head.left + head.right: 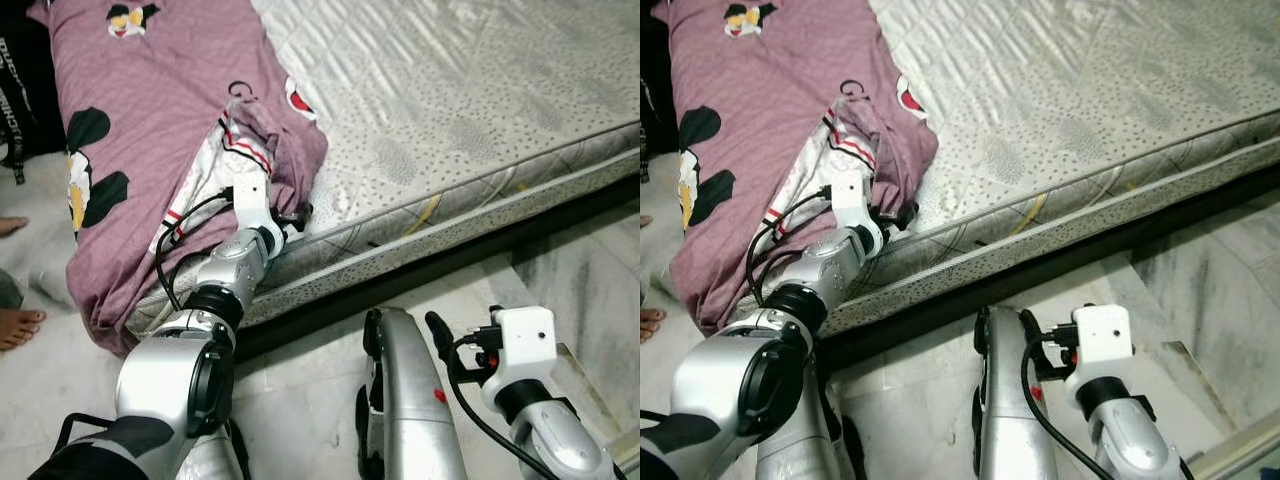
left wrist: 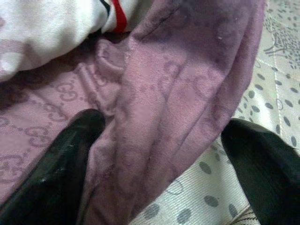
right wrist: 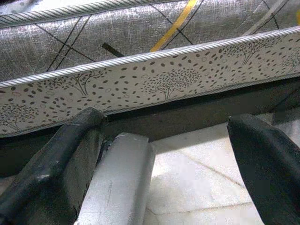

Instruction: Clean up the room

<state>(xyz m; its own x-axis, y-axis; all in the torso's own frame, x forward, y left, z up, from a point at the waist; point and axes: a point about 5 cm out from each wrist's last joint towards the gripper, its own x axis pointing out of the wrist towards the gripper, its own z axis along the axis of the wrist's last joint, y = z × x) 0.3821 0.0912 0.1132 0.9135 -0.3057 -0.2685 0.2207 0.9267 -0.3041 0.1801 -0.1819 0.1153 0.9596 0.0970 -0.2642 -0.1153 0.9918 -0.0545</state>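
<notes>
Left wrist view puts us right at the action: the left gripper (image 2: 159, 154) is spread wide, one finger (image 2: 56, 164) pressing on the mauve sheet (image 2: 187, 93), the other (image 2: 267, 164) over the dotted mattress (image 2: 281, 56), a raised fold of cloth running between them. That fold runs straight away from the gripper, so a squeeze should catch it. From the head, the sheet (image 1: 150, 130) lies long up the bed's left side, one end spilling over the edge toward the floor (image 1: 300, 400). The left arm is on it. The right gripper (image 3: 159, 154) hangs low by the bed frame (image 3: 187, 112), fingers apart, empty.
</notes>
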